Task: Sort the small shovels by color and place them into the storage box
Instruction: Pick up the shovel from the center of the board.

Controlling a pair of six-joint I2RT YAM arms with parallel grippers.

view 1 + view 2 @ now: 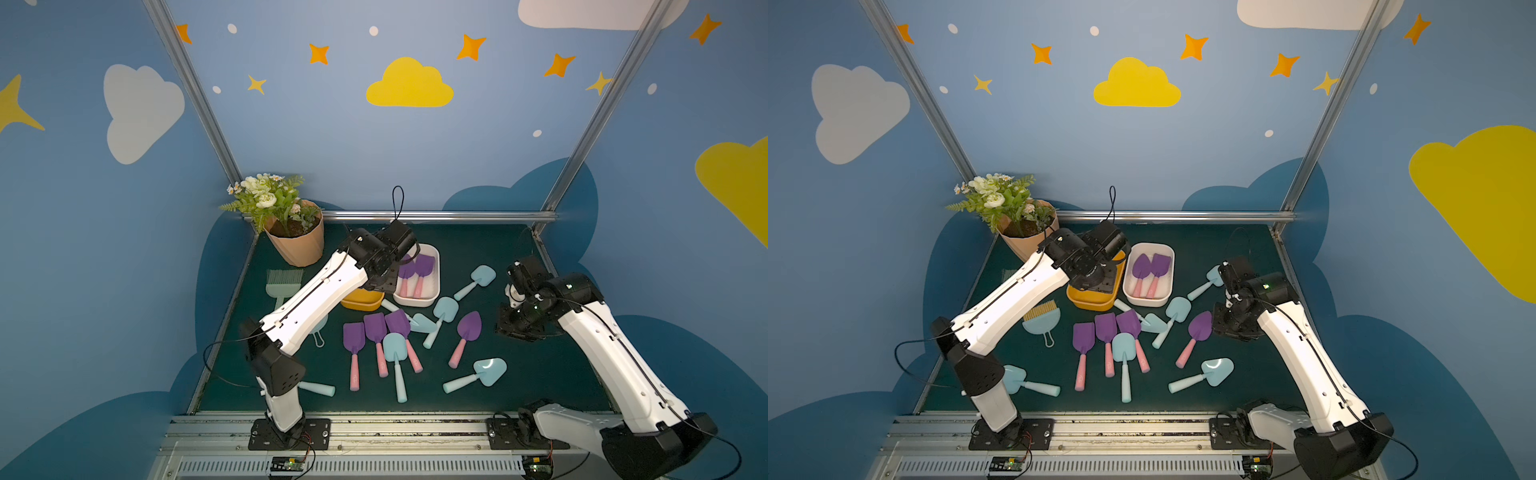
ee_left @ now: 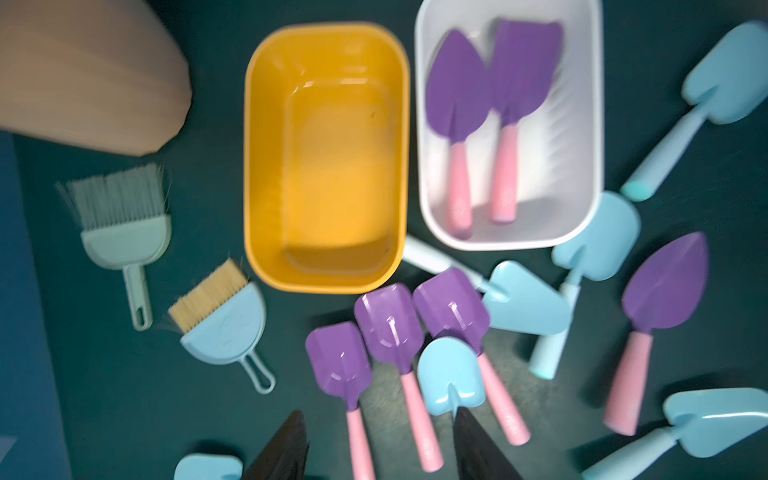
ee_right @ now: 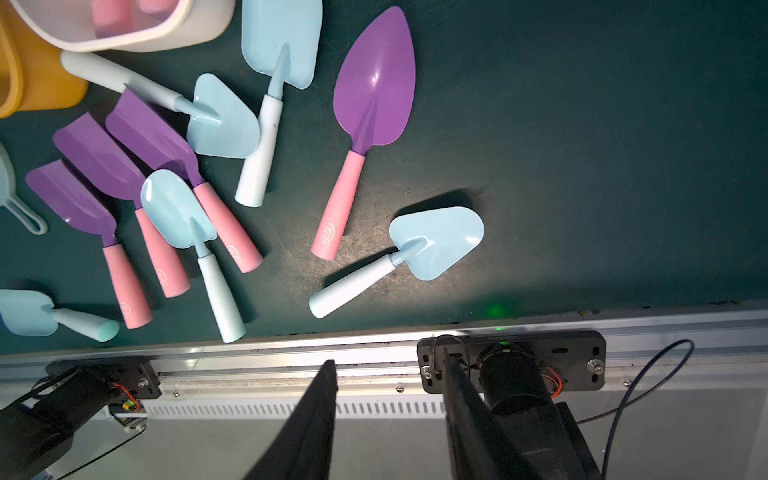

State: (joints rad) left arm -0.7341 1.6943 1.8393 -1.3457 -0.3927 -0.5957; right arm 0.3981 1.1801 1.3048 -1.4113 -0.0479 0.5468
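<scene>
Scanning outward from my near rail, I find one blue shovel (image 1: 1016, 379) half hidden behind the left arm's base. Glossy plastic shovels litter the scuffed green mat (image 3: 602, 166). Three square purple shovels (image 1: 375, 326) with pink handles lie side by side, a round blue shovel (image 1: 395, 348) overlaps them, and a pointed purple shovel (image 1: 469, 327) lies apart. My right gripper (image 3: 388, 357) hovers near it, jaws apart, empty. My left gripper (image 2: 378, 411), likewise spread and empty, hangs over the yellow tub (image 2: 324, 158), which holds nothing. Just beside it, the white tub (image 2: 590, 124) holds two purple shovels (image 2: 457, 95). Two brushes (image 2: 226, 328) and ribbed pot (image 1: 297, 245) sit left.
</scene>
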